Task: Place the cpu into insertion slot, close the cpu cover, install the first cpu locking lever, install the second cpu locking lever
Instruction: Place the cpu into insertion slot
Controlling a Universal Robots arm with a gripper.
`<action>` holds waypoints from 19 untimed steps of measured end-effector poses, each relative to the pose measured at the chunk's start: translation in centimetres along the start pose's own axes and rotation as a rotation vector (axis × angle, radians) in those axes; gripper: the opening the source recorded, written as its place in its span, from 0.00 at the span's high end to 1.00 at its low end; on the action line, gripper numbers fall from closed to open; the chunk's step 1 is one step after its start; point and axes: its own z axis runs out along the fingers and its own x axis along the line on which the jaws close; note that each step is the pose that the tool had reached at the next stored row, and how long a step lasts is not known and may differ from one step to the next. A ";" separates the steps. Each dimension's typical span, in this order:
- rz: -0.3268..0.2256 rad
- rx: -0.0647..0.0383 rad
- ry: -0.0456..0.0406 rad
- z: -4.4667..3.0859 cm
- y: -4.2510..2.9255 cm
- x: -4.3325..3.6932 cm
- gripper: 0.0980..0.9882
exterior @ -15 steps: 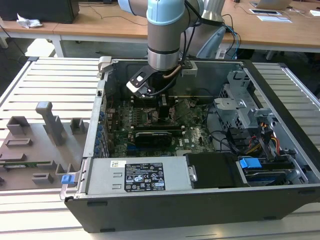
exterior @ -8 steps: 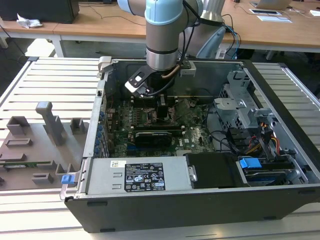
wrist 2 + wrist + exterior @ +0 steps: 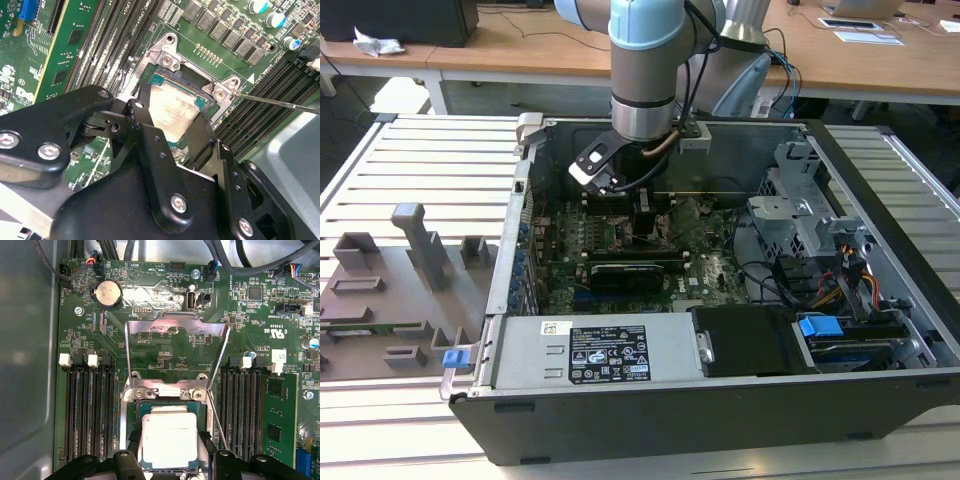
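On the slatted worktop (image 3: 420,150) we see the open computer case (image 3: 880,200), with the arm (image 3: 645,70) reaching straight down into it. The cpu cover (image 3: 175,327) stands flipped open beside the insertion slot (image 3: 175,81). There the pincer (image 3: 167,127) grips the cpu (image 3: 170,437) by two opposite edges, level in the slot.

Exterior view: we looked from high, well back, down into open computer case (image 3: 720,410). First wrist view: we looked straight down, close over motherboard (image 3: 250,325). Second wrist view: closer, slanted. Both wrist views shared cpu (image 3: 169,440) (image 3: 175,112).
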 end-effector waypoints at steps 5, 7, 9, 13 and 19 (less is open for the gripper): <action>0.004 -0.001 0.0002 -0.03 -0.05 0.01 0.52; 0.017 0.000 -0.0003 -0.10 -0.06 0.00 0.52; 0.039 0.001 -0.0013 -0.12 -0.07 0.00 0.52; 0.064 0.002 -0.0013 -0.11 -0.06 0.01 0.52; 0.055 0.001 -0.0006 -0.05 -0.02 0.13 0.52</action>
